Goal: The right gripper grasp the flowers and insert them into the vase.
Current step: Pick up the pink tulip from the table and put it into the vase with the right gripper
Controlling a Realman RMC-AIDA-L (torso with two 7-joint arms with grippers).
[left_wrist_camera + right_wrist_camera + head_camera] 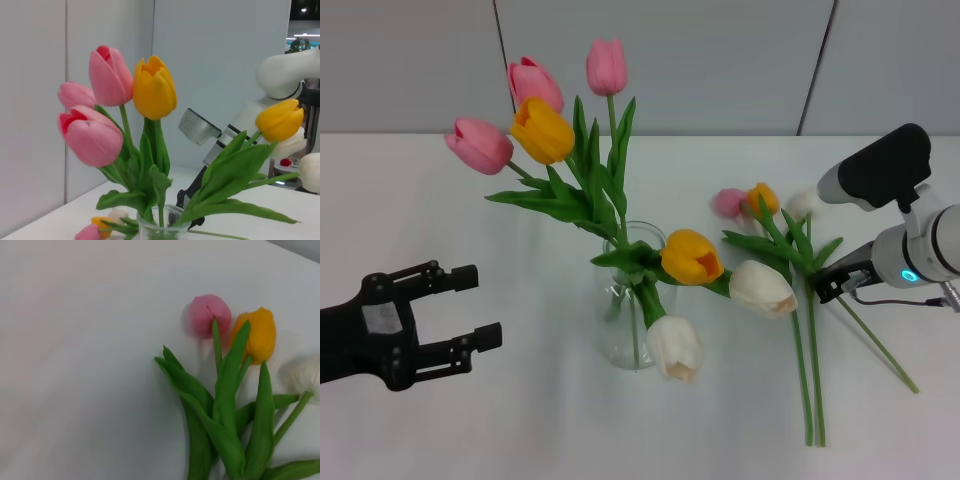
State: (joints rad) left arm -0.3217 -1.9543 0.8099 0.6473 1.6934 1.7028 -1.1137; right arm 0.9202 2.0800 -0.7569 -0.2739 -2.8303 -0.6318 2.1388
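Worktop (pixel 440 440), white and wide, is seen from the head camera. At far left the left gripper (pixel 470 312) is parked above the surface with its fingers spread apart and nothing between them. Near the middle the vase (pixel 625 345) stands upright, already filled with tulips: pink and yellow blooms are raised high, while an orange and two white ones droop over its rim. Just beside these, to the right, the flowers (pixel 790 240) lie flat on the worktop, pink, orange and white buds pointed away from the robot and long thin stems trailing toward it. At far right the right gripper (pixel 840 280) is set low against the leafy middle of that bunch; whether its fingers are closed on the stems cannot be told. The bunch is judged light and springy, with soft buds that could crush, so it is best taken around the gathered stems below the leaves, firmly enough that none slips out.
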